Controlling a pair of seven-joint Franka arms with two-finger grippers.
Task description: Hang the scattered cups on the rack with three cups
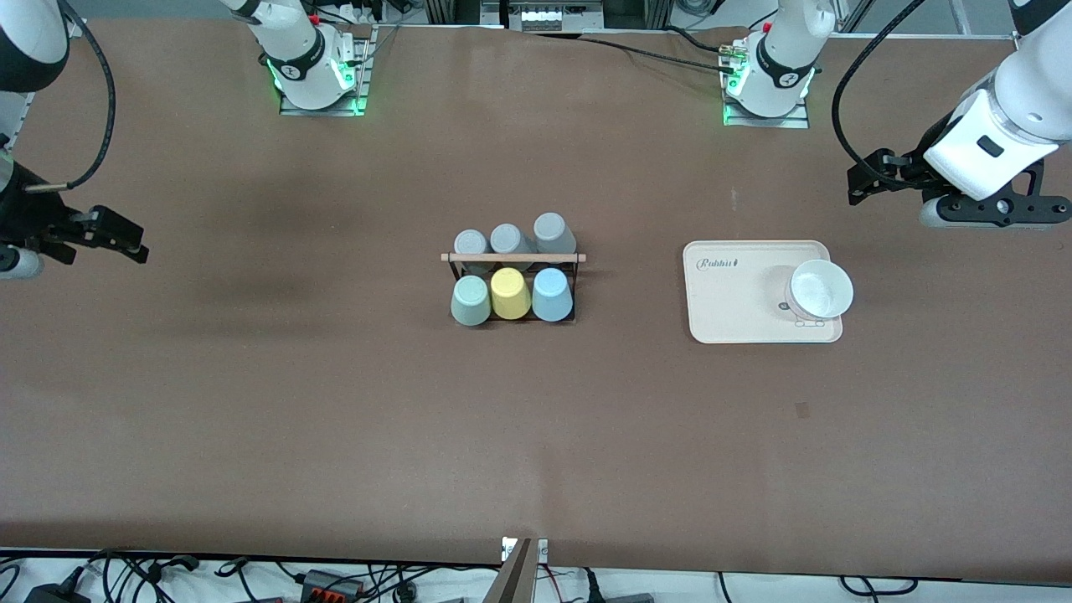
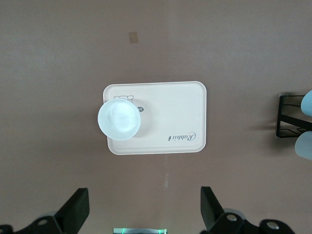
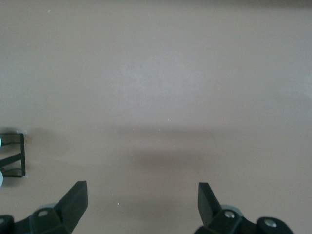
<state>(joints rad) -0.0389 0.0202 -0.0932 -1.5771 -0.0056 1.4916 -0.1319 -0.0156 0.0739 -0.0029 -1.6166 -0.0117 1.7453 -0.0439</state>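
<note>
The black wire rack (image 1: 512, 258) with its wooden rod stands mid-table. Upside down on its pegs nearer the front camera sit the mint-green cup (image 1: 471, 300), a yellow cup (image 1: 510, 293) and the light blue cup (image 1: 552, 294). Three grey cups (image 1: 507, 239) fill the row farther from the camera. My left gripper (image 1: 858, 184) hovers open over the left arm's end of the table, holding nothing (image 2: 145, 202). My right gripper (image 1: 126, 239) hovers open and empty over the right arm's end (image 3: 142, 195). The left wrist view catches the rack's end (image 2: 287, 117) and the light blue cup (image 2: 307, 103).
A cream rectangular tray (image 1: 729, 301) lies between the rack and the left arm's end, with a white bowl (image 1: 821, 289) on it; both show in the left wrist view, tray (image 2: 175, 97) and bowl (image 2: 119, 119). The rack's corner (image 3: 14, 156) shows in the right wrist view.
</note>
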